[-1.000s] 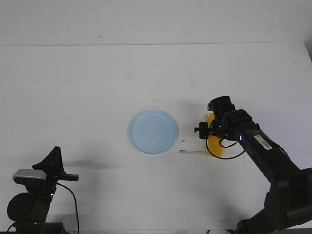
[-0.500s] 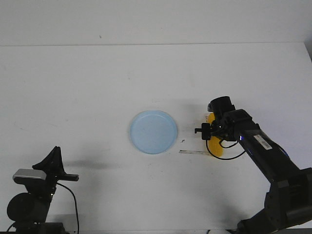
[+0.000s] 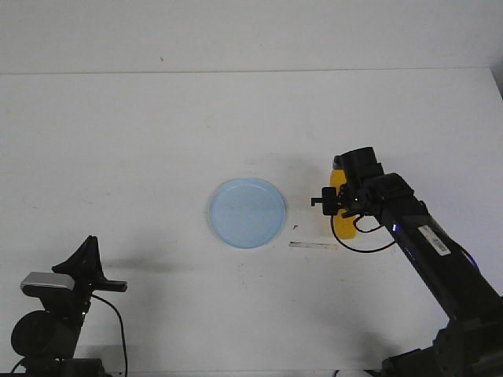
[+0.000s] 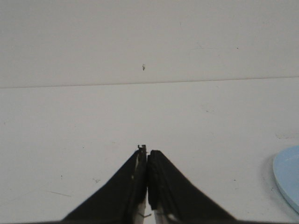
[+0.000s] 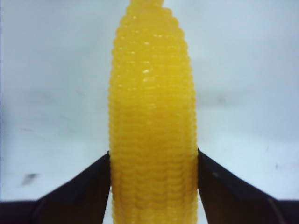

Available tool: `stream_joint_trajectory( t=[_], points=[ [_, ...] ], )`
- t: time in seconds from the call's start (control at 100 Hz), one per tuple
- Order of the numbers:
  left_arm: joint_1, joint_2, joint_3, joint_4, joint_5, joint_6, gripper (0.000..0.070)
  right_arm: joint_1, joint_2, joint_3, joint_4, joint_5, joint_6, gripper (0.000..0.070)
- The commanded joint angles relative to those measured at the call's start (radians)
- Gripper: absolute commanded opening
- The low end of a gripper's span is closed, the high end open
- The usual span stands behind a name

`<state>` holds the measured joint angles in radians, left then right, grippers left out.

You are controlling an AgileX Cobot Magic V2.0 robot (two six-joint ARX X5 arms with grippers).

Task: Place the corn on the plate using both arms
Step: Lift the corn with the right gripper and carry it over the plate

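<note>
The corn (image 5: 153, 121) is gripped by the right end effector (image 5: 153, 186), with one black finger (image 5: 88, 189) pressed against each flank of the cob (the kernel rows are plainly seen in the right wrist view). In the front view the corn (image 3: 340, 206) is seen at the end of the right arm, to the right of the plate (image 3: 247, 212) and apart from it; whether it is touching the white surface (image 3: 157, 141) cannot be told. The pale blue plate lies near the middle of the surface. The left end effector (image 4: 146, 179) is closed on nothing, its two fingers touching, and is held well above the surface at the near left corner.
</note>
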<state>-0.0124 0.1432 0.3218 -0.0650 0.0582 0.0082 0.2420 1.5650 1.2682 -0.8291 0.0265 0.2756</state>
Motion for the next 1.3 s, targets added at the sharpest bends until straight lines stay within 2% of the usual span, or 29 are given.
stream_joint_trajectory(
  t=[0.0, 0.44, 0.57, 0.76, 0.97, 1.12, 1.29],
  points=[
    [-0.001, -0.002, 0.004, 0.014, 0.001, 0.000, 0.0000, 0.032, -0.003, 0.031, 0.021, -0.003, -0.034, 0.0310],
    [-0.001, -0.002, 0.004, 0.014, 0.001, 0.000, 0.0000, 0.256, 0.006, 0.045, 0.220, -0.056, -0.047, 0.0310],
    [-0.001, -0.002, 0.004, 0.014, 0.001, 0.000, 0.0000, 0.300, 0.080, 0.107, 0.156, -0.052, -0.072, 0.0310],
    [-0.001, -0.002, 0.004, 0.014, 0.001, 0.000, 0.0000, 0.347, 0.240, 0.306, 0.012, -0.051, -0.075, 0.0310],
    [-0.001, -0.002, 0.004, 0.014, 0.001, 0.000, 0.0000, 0.411, 0.375, 0.467, -0.024, -0.042, -0.075, 0.0310],
    [-0.001, -0.002, 0.004, 0.014, 0.001, 0.000, 0.0000, 0.452, 0.426, 0.490, -0.039, 0.008, -0.071, 0.0310],
    [-0.001, -0.002, 0.004, 0.014, 0.001, 0.000, 0.0000, 0.460, 0.454, 0.488, -0.066, 0.015, -0.071, 0.0310]
  ],
)
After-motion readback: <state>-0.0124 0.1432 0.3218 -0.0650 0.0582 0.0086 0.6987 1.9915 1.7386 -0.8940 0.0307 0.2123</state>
